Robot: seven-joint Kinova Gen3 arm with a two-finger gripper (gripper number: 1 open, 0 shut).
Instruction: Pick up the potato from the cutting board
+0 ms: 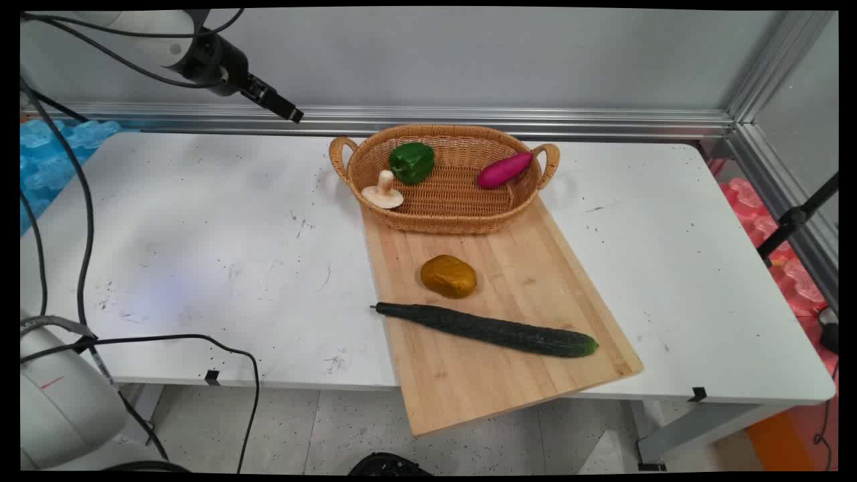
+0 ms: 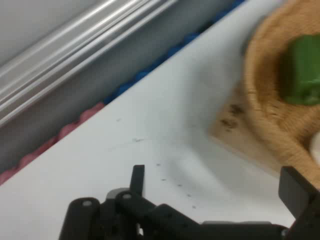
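At upper left of the main view we see the pincer (image 1: 284, 109) raised, empty, fingers apart, nearest the basket (image 1: 447, 215) holding a green pepper (image 1: 412, 162) at upper centre of the counter (image 1: 201, 254).

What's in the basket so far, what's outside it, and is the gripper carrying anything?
In the basket: green pepper, mushroom and pink sweet potato. In hand: nothing; the gripper hangs open and empty above the table's far edge, apart from the basket. Outside: the brown potato and cucumber lie on the cutting board.
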